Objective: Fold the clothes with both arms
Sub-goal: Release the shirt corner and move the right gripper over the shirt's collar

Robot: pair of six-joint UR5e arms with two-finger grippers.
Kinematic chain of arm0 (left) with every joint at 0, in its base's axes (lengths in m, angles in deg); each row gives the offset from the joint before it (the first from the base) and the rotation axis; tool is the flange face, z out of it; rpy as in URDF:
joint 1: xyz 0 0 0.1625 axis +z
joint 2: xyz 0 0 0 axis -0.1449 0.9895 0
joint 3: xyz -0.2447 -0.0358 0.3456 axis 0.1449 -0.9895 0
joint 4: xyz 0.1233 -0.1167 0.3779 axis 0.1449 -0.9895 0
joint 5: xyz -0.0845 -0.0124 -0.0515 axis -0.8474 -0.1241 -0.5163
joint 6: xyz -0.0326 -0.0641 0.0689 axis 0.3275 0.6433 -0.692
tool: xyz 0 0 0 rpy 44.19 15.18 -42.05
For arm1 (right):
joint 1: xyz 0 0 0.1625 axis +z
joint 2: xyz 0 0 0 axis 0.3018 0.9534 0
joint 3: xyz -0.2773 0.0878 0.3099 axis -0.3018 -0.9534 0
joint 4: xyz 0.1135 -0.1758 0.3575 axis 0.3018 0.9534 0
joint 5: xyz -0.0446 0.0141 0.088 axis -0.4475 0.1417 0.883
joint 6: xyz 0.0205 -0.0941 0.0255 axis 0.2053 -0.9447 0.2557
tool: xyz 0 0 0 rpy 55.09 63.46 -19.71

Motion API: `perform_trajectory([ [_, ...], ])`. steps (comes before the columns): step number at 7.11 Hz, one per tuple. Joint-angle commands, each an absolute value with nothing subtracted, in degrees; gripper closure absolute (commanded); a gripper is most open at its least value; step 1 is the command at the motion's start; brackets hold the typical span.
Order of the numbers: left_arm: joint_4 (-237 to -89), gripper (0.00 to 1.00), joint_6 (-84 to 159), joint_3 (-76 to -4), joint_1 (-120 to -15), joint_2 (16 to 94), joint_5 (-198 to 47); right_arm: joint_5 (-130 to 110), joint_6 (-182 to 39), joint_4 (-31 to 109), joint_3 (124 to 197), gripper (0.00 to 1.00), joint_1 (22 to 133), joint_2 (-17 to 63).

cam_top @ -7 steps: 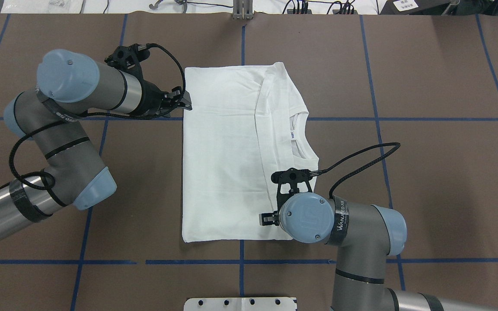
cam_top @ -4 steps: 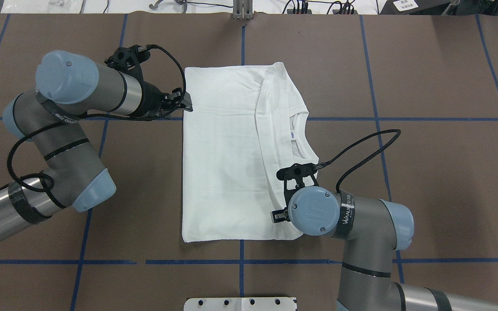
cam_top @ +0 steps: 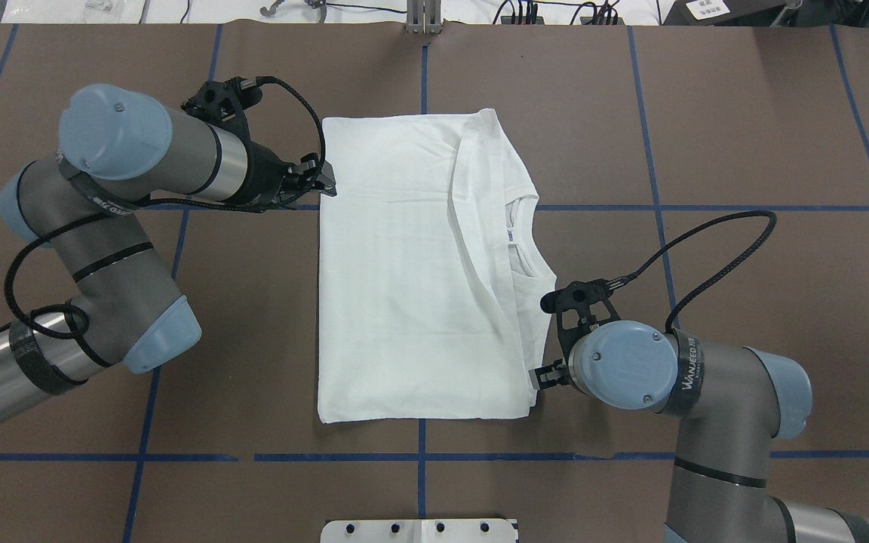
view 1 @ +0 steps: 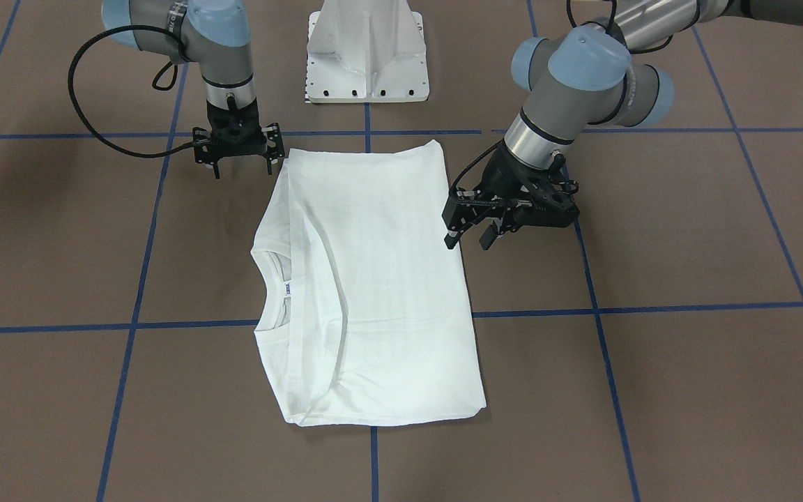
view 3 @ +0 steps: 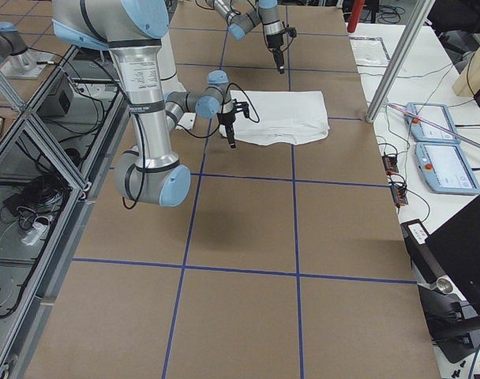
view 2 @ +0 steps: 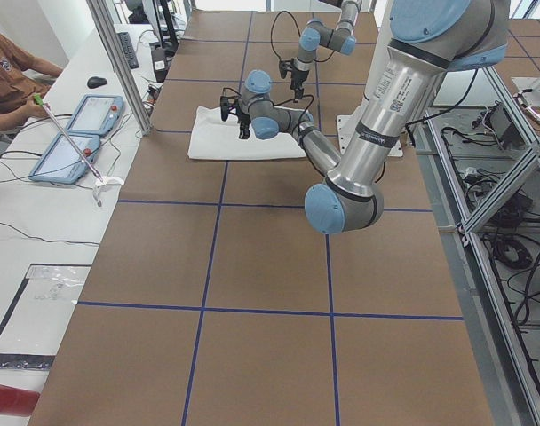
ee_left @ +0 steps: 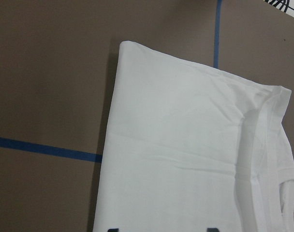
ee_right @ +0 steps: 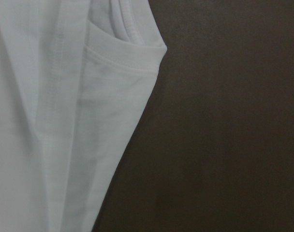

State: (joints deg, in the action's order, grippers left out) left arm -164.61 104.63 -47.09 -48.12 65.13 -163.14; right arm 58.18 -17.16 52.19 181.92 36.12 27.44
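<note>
The clothes are one white T-shirt, folded into a flat rectangle on the brown table, with its collar and blue-white neck tag on the right side. In the front view the shirt lies between both arms. My left gripper hovers open and empty at the shirt's left long edge; overhead, the left gripper is near the far-left corner. My right gripper stands open and empty just off the shirt's near-right corner. Overhead, the wrist hides most of the right gripper.
The white pedestal base stands at the robot's table edge, behind the shirt. Blue tape lines grid the brown table. In the left side view a seated person and two tablets are at a white side table.
My right arm has swung to the right, off the shirt's near-right corner to the table beside it. The left arm has barely moved. The shirt lies as before.
</note>
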Motion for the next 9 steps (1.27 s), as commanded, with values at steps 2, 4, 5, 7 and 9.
perform_trajectory([
  [2,-162.64,0.31,105.08,-48.19,-46.91,65.12,-162.89,58.06,-8.33,50.34,176.07,0.00,36.11,19.86],
  [4,-162.46,0.31,105.08,-54.31,-46.74,60.32,-163.07,58.05,-17.01,50.25,170.48,0.00,40.75,14.62],
  [5,-162.38,0.31,104.99,-56.96,-46.74,57.93,-163.24,58.05,-19.31,50.25,167.33,0.00,43.12,11.40],
  [7,-161.50,0.28,105.07,-56.81,-45.00,57.91,-163.16,58.05,-21.53,48.51,156.36,0.00,44.98,4.26],
  [9,-161.41,0.28,106.03,-57.16,-43.23,58.00,-163.16,58.23,-25.12,46.30,153.16,0.00,47.96,4.24],
])
